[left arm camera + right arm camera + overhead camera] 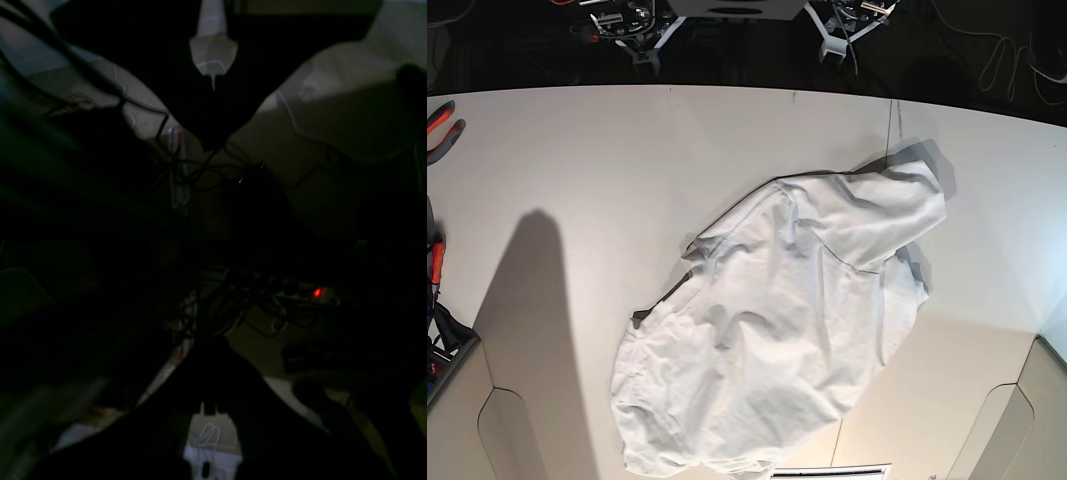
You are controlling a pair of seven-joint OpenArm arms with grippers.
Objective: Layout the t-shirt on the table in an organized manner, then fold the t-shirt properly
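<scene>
The white t-shirt (792,325) lies crumpled in a wrinkled heap on the table (577,170), stretching diagonally from the near centre to the far right, with one part folded over at its far right end. Both arms show at the top edge of the base view. Both wrist views are very dark and show no cloth. In the left wrist view my left gripper (213,141) is a black wedge, its jaws meeting at a point. The right gripper (210,343) looks the same in the right wrist view, shut and holding nothing. Both hang over a floor strewn with cables.
Orange-handled pliers (441,125) lie at the table's left edge. A thin dark seam (890,130) crosses the table at the right. Tangled cables (200,166) and a power strip with a red light (318,292) lie below the grippers.
</scene>
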